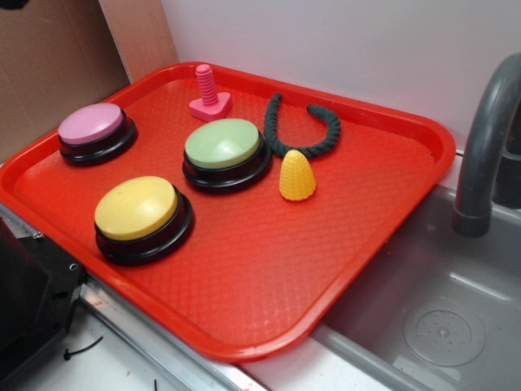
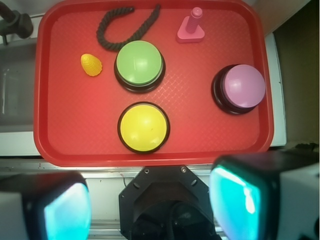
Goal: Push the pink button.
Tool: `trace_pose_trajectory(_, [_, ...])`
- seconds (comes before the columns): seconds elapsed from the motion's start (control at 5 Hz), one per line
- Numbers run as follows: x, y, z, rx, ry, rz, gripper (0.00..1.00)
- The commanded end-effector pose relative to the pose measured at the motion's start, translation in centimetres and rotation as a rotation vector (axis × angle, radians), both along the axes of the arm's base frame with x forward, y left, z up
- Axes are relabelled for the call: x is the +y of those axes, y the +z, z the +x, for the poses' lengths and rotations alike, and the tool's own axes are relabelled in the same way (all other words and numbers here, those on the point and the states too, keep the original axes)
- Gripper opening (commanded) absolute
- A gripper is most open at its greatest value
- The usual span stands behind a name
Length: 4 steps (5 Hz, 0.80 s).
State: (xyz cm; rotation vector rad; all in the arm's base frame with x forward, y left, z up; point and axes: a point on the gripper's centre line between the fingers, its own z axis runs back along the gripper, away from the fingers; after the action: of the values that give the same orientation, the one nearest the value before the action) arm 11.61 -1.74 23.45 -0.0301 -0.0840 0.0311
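Note:
The pink button [image 1: 91, 124] has a mauve dome on a black base and sits at the far left of the red tray [image 1: 269, 326]. In the wrist view it [image 2: 243, 86] lies at the tray's right side. My gripper [image 2: 150, 205] is open and empty, high above the near edge of the tray, well short of the button. Its teal pads [image 2: 235, 197] stand wide apart. In the exterior view the gripper itself is out of frame.
On the tray are a yellow button [image 1: 137, 208], a green button [image 1: 222, 144], a bright pink screw [image 1: 208, 91], a dark rope loop [image 1: 301, 122] and a yellow corn toy [image 1: 297, 175]. A grey sink [image 1: 440, 326] with a faucet [image 1: 480, 147] lies to the right. The robot base [image 2: 170, 200] is below.

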Motion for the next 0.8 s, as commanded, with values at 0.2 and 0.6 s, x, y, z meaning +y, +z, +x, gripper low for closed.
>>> trace_pose_trajectory(0.2, [5.0, -4.7, 3.1, 0.133, 0.247, 0.019, 1.0])
trace_pose_trajectory(0.6, [15.1, -10.3, 4.9, 0.095, 0.743, 0.022, 1.0])
